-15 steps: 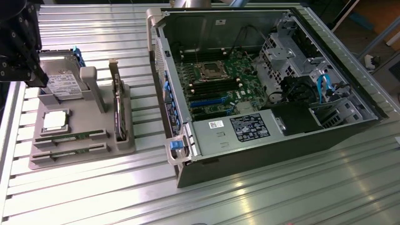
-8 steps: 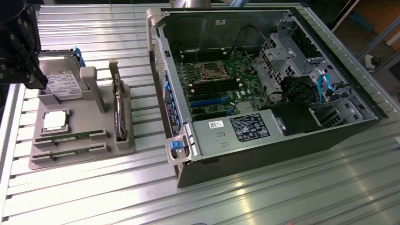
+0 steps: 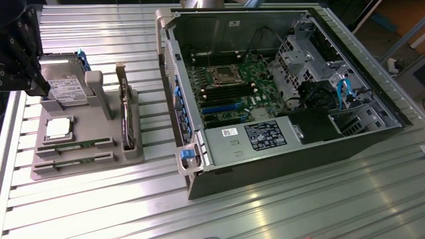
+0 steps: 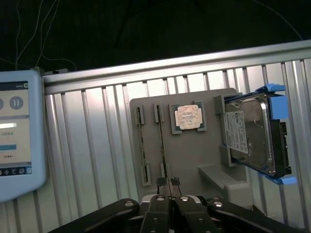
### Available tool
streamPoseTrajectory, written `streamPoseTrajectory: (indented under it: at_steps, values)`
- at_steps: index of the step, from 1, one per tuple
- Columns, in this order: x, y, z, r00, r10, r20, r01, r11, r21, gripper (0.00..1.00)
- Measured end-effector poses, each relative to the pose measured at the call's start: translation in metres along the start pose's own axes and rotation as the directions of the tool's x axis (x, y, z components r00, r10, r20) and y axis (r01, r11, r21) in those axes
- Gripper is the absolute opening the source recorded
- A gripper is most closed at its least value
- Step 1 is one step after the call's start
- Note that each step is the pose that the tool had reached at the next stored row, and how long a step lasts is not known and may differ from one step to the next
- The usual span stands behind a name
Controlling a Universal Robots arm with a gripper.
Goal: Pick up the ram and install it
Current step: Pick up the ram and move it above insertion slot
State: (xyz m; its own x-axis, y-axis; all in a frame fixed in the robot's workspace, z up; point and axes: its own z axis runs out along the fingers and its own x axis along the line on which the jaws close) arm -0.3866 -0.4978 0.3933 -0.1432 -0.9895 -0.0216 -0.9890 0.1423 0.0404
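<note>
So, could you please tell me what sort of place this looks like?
Probably a robot workcell for computer assembly: a ribbed aluminium table, an open black desktop computer case and a grey fixture tray holding loose parts.

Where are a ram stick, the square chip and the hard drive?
ram stick (image 3: 77, 145): exterior view, middle of its green top edge.
square chip (image 4: 187, 117): wrist view, centre of its silver lid.
hard drive (image 4: 239, 130): wrist view, on its white label.

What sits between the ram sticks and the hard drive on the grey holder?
The silver processor chip, seated in its recess of the holder, as both views show.
</note>
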Motion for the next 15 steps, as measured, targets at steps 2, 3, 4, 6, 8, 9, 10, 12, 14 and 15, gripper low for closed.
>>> streamPoseTrajectory:
  at_steps: [2,3,4,6,8,9,10,12,14,15]
  values:
    - [0.0001,0.0,0.0,1.0,0.0,0.0,0.0,1.0,0.0,0.11]
    - [0.0001,0.0,0.0,1.0,0.0,0.0,0.0,1.0,0.0,0.11]
    - [0.0001,0.0,0.0,1.0,0.0,0.0,0.0,1.0,0.0001,0.11]
    - [0.0001,0.0,0.0,1.0,-0.003,0.0,0.003,1.0,0.0,0.11]
    - [0.0001,0.0,0.0,1.0,-0.008,-0.0004,0.008,1.0,-0.0002,0.11]
    - [0.0001,0.0,0.0,1.0,-0.009,-0.0003,0.009,1.0,-0.0001,0.11]
    - [0.0001,0.0,0.0001,1.0,-0.009,-0.0003,0.009,1.0,-0.0001,0.11]
    - [0.0001,0.0,0.0,1.0,-0.009,-0.0004,0.009,1.0,-0.0001,0.11]
    - [0.0001,0.0,0.0001,1.0,-0.009,-0.0004,0.009,1.0,-0.0002,0.11]
    - [0.0001,0.0,0.0001,1.0,-0.009,-0.0009,0.009,1.0,0.0,0.11]
